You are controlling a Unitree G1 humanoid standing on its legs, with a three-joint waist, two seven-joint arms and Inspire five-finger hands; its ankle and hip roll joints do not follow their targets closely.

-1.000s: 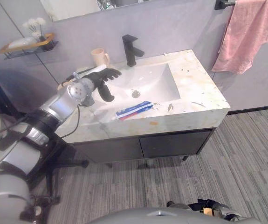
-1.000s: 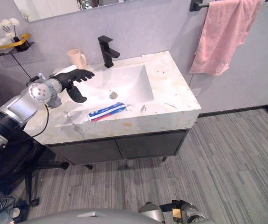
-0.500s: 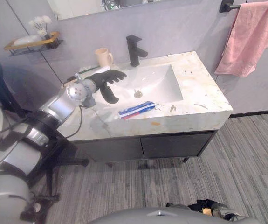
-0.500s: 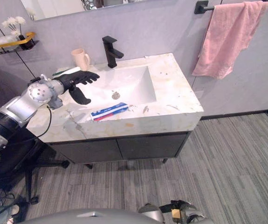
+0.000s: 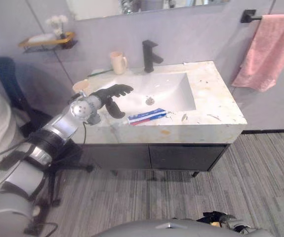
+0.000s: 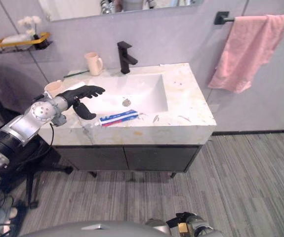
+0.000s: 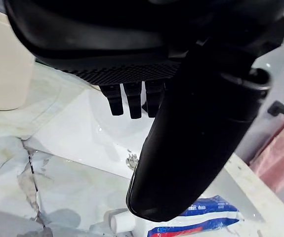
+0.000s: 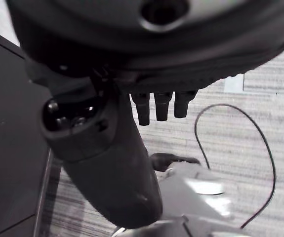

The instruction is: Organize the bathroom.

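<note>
Centrally, a marble vanity counter (image 5: 216,106) with a white sink (image 5: 171,94) is seen against a grey wall, above a striped grey floor (image 5: 260,168). A black faucet (image 5: 150,49) stands behind the basin, and a pink towel (image 5: 269,49) hangs at the upper right. A beige mug (image 5: 117,62) sits at the counter's back left, with a toothbrush (image 5: 98,72) lying just left of it. A toothpaste tube (image 5: 147,116) lies on the front edge. At upper left, a wall shelf (image 5: 47,41) holds white flowers (image 5: 57,20). The left hand (image 5: 109,94) is held over the counter left of the basin, fingers extended and apart, empty. The right hand (image 8: 112,148) is seen over the floor, fingers straight, nothing held.
</note>
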